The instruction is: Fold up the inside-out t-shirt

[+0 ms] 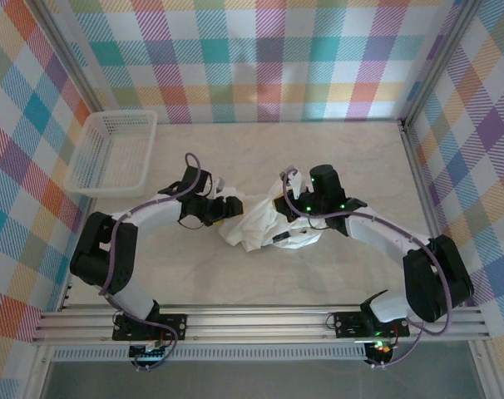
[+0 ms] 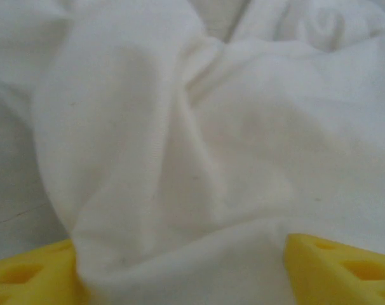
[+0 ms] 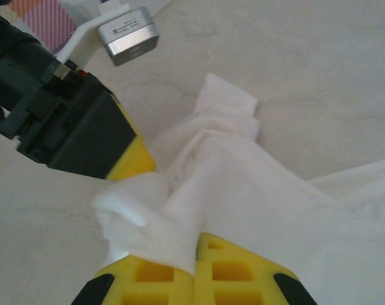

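Observation:
The inside-out t-shirt [image 1: 264,226] lies crumpled in a white heap at the middle of the table, between the two arms. My right gripper [image 3: 195,254] is shut, with a bunched fold of the t-shirt [image 3: 243,184] pinched between its yellow fingers. My left gripper [image 2: 180,273] presses into the heap from the left, its yellow fingers [image 2: 345,267] standing wide apart with a ridge of white cloth [image 2: 180,159] filling the gap. From above, the left gripper [image 1: 229,208] and the right gripper [image 1: 287,214] sit on opposite sides of the heap. A small dark label shows on the cloth beside the right gripper.
A white plastic mesh basket [image 1: 111,150] stands at the far left of the table. Checked walls close in the back and both sides. Bare marble tabletop [image 1: 260,274] lies in front of the heap, with the metal rail [image 1: 260,322] holding the arm bases beyond it.

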